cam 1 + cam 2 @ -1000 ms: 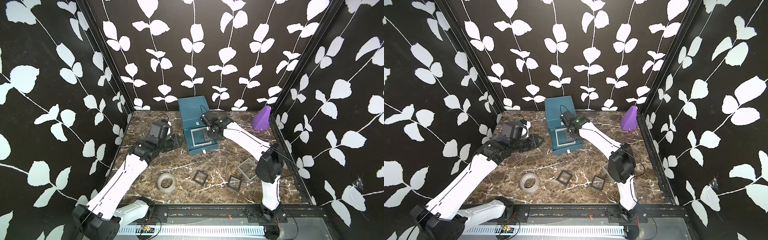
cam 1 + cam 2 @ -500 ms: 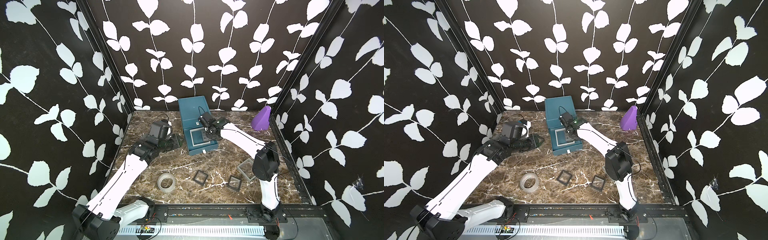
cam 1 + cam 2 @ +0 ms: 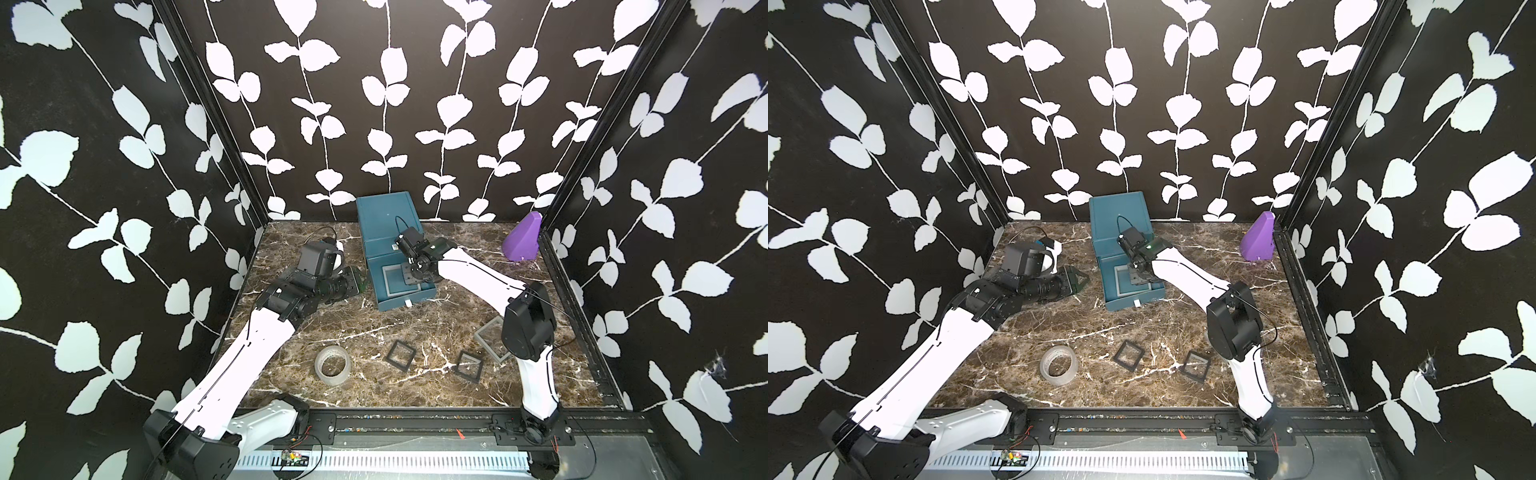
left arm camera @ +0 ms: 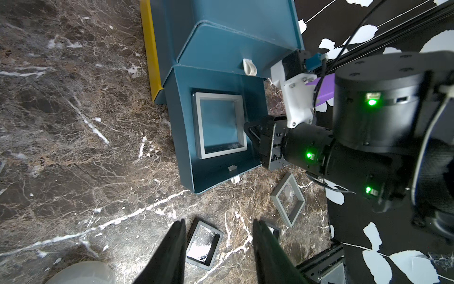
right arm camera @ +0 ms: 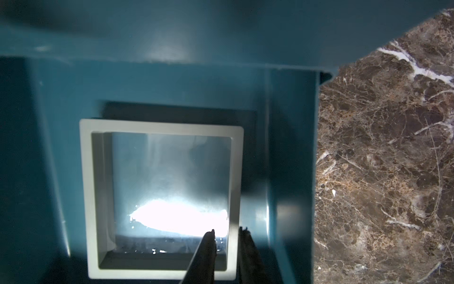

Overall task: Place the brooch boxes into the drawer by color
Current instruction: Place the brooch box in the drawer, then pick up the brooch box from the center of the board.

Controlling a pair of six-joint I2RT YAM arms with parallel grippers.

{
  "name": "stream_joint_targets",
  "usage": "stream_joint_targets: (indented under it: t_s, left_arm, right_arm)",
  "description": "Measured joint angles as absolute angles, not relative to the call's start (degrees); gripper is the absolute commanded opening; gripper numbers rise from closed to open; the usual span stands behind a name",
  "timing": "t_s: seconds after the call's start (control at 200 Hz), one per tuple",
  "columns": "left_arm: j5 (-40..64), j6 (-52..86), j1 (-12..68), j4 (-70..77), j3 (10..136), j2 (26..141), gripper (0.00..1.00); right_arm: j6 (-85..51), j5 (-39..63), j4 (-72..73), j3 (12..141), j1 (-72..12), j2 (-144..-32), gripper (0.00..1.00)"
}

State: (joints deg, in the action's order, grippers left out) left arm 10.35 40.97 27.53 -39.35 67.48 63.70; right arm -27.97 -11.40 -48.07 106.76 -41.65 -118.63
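While leaf-printed walls [image 3: 415, 174] enclose it, the marble tabletop [image 3: 332, 328] bears the drawer [image 3: 386, 216].

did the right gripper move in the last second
Yes. The right gripper has shifted slightly across the open drawer, away from the purple wedge; the drawer itself has not moved.
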Motion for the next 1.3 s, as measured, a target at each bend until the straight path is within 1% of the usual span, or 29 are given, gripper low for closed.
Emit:
stream_joint_targets:
  t_s: [0.155,0.36,0.505,0.65,0.79,0.98,1.11,1.165,1.225,1.3]
  left_arm:
    - [10.5,40.9,27.5,-39.4,67.5,63.7,0.43]
    - [11.9,40.5,27.5,-39.6,67.9,63.7,0.43]
    - [14.3,39.0,27.8,-39.5,68.5,63.8,0.43]
    - [15.9,36.0,31.4,-39.5,70.7,66.2,0.44]
    - [17.2,32.3,37.6,-39.1,73.3,70.6,0.43]
    - [19.0,28.5,43.2,-38.2,73.7,75.6,0.43]
    - [20.2,25.9,46.1,-37.8,74.3,78.7,0.43]
    - [20.5,24.8,47.6,-37.8,75.0,80.2,0.43]
    - [20.6,23.6,49.3,-37.7,75.7,81.7,0.43]
    - [20.7,22.3,51.0,-37.5,76.1,83.4,0.43]
  right_arm:
    - [-27.9,-11.3,-47.4,106.8,-41.6,-118.9,0.31]
    - [-28.3,-11.1,-47.0,106.8,-41.6,-118.3,0.35]
    - [-30.4,-11.4,-46.9,104.3,-41.3,-112.6,0.37]
    - [-36.1,-10.2,-45.4,94.5,-38.3,-99.5,0.37]
    - [-43.4,-10.1,-45.9,81.8,-30.7,-86.1,0.39]
    - [-51.2,-9.6,-50.3,65.0,-21.9,-71.6,0.4]
    - [-55.0,-7.7,-52.7,55.0,-16.8,-64.2,0.4]
    - [-56.0,-6.5,-52.9,51.1,-14.5,-61.8,0.42]
    - [-56.6,-5.2,-52.9,47.7,-12.4,-60.2,0.44]
    - [-57.1,-3.8,-52.4,44.6,-10.2,-60.0,0.44]
